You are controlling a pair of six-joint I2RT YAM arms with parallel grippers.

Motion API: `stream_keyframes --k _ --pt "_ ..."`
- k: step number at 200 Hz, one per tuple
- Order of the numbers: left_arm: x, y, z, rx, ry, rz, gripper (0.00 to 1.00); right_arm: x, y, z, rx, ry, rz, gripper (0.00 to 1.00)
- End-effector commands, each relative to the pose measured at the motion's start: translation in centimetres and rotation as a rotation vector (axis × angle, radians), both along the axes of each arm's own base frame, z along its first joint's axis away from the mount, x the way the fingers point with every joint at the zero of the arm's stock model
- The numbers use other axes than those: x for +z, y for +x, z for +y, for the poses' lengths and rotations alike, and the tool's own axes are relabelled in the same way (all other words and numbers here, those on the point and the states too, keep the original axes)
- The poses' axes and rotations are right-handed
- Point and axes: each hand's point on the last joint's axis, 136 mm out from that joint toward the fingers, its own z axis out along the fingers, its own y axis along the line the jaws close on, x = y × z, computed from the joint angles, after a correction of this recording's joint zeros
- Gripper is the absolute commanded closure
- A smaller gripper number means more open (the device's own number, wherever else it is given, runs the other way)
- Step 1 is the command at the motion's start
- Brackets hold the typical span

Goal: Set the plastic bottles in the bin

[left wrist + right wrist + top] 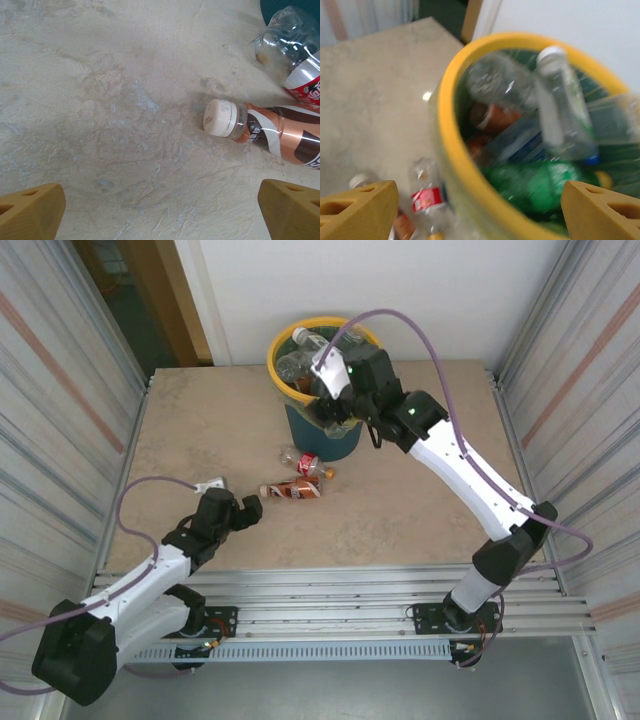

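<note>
The bin [283,342], teal with a yellow rim, stands at the back middle of the table and holds several plastic bottles. In the right wrist view a clear white-capped bottle [560,100] and a green one [540,185] lie inside the rim [447,125], blurred. My right gripper [335,405] hangs open over the bin's near edge, its fingers [360,210] empty. In front of the bin two bottles lie on the table: a clear red-labelled one [308,464] and a brown white-capped one [292,490]. My left gripper [250,512] is open just left of the brown bottle [270,132], cap toward it.
Corrugated metal walls close in the table [200,430] on both sides, with a white wall behind the bin. The clear red-labelled bottle [295,55] lies beyond the brown one, near the bin's foot. A white cable mount is fixed to the left arm.
</note>
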Motion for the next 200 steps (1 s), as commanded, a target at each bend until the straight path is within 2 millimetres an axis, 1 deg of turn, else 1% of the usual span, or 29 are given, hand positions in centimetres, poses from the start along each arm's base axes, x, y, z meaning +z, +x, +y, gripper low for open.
stream_keyframes --k 1,16,39,62,76,98,129,166,200 --pt "0.5 -0.1 0.6 0.025 0.004 -0.007 0.01 -2.0 -2.6 0.8 0.036 0.002 0.055 0.16" --pt "0.8 -0.2 0.9 0.032 0.008 -0.015 0.01 -4.3 -4.1 1.3 0.063 -0.03 0.093 0.14" --pt "1.1 -0.4 1.2 0.05 0.003 -0.027 0.01 -7.9 -5.9 2.7 0.118 -0.074 0.165 0.14" --pt "1.3 -0.6 1.5 0.065 -0.007 -0.036 0.01 -11.2 -7.1 4.1 0.17 -0.127 0.234 0.14" --pt "1.3 -0.7 1.7 0.074 -0.01 -0.038 0.01 -12.8 -7.3 4.9 0.193 -0.162 0.263 0.14" --pt "1.3 -0.9 2.0 0.086 -0.011 -0.041 0.01 -15.3 -7.0 5.9 0.208 -0.206 0.306 0.12" --pt "1.1 -1.2 2.2 0.095 -0.013 -0.039 0.01 -18.9 -5.8 7.0 0.175 -0.301 0.369 0.12" --pt "0.9 -1.2 2.3 0.098 -0.015 -0.037 0.01 -21.9 -5.3 8.5 0.205 -0.365 0.396 0.12" --pt "0.7 -1.3 2.3 0.098 -0.015 -0.032 0.01 -24.4 -4.5 9.0 0.215 -0.406 0.435 0.11"
